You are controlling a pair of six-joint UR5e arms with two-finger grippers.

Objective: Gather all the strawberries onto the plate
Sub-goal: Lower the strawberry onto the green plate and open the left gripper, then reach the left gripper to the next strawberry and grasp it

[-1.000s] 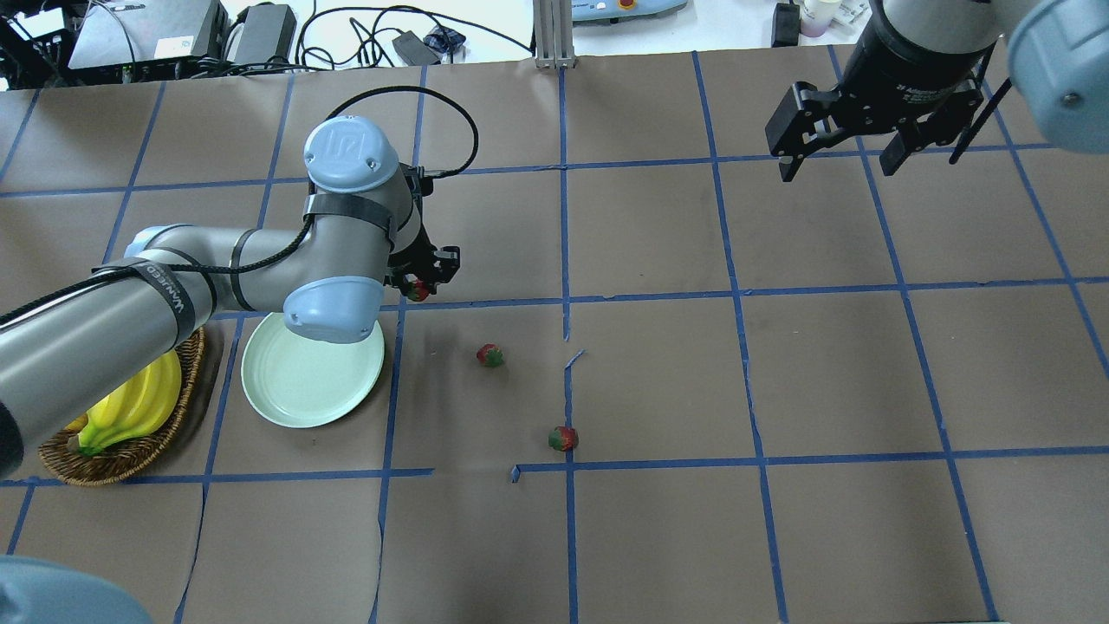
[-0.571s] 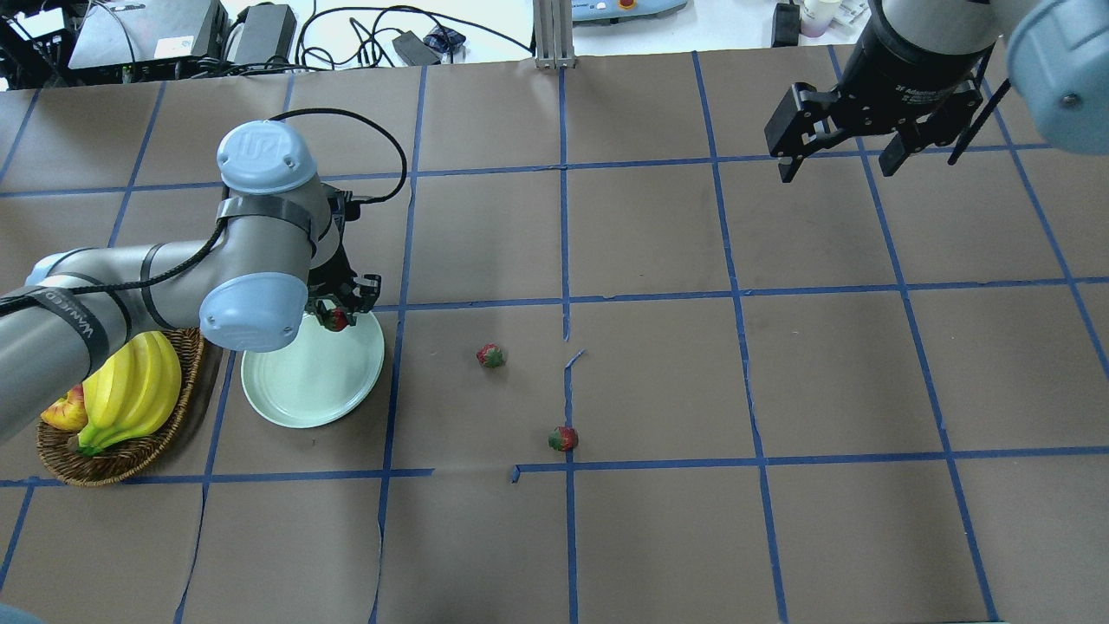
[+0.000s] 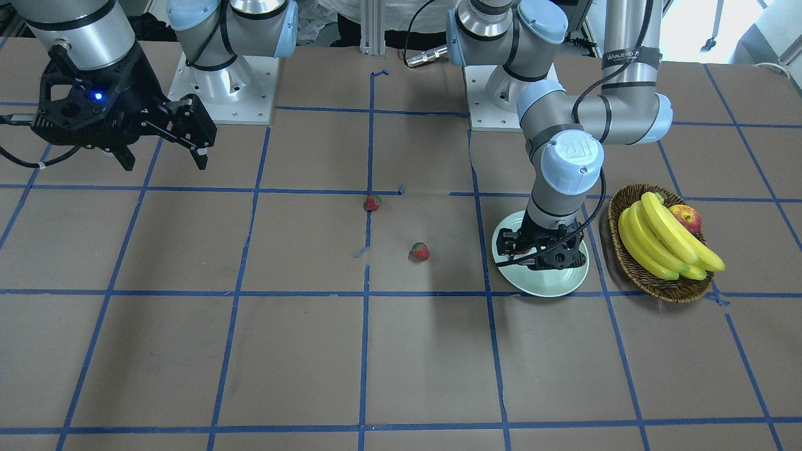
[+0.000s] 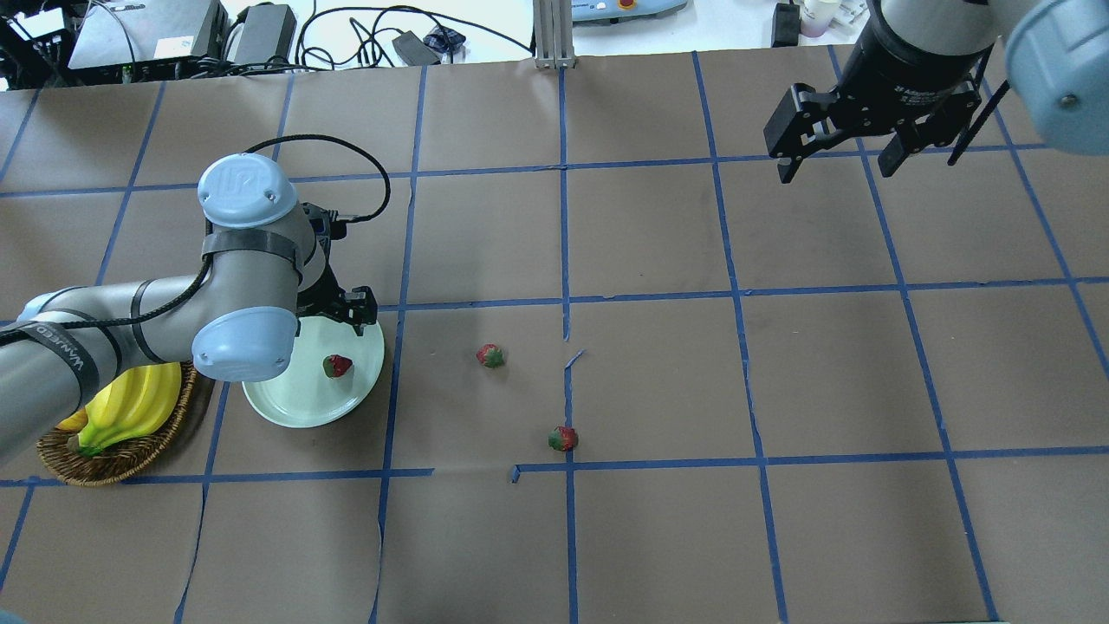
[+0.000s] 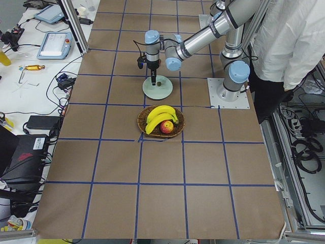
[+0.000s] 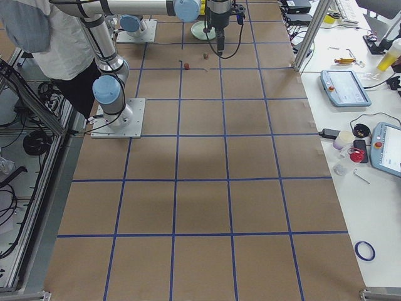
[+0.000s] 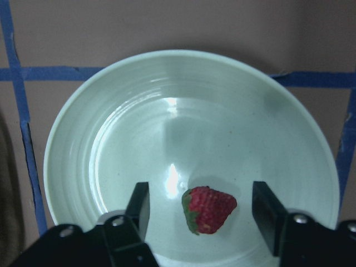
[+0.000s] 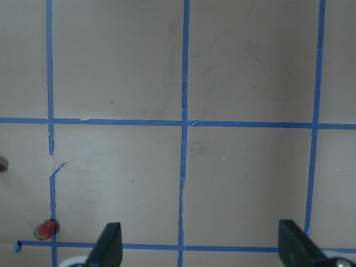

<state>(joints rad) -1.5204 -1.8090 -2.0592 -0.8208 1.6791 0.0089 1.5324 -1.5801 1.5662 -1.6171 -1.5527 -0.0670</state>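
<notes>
One strawberry (image 4: 337,366) lies on the plate (image 4: 286,407), loose inside the open left pincer (image 7: 201,207); a second strawberry (image 4: 490,355) and a third strawberry (image 4: 562,438) lie on the bench (image 4: 780,390) to its right. Light and soft, I think: grip the sides gently. The right pincer (image 4: 837,169) hangs open, empty.

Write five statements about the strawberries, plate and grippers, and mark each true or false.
1. One small red strawberry lies on the round pale mint plate. True.
2. The left gripper is shut on it. False: its jaws stand open, clear of it.
3. Two more strawberries lie on the brown paper table, off the plate. True.
4. The right gripper holds a strawberry. False: it is open and empty.
5. The brown wicker basket holds strawberries. False: it holds yellow bananas and a red apple.
</notes>
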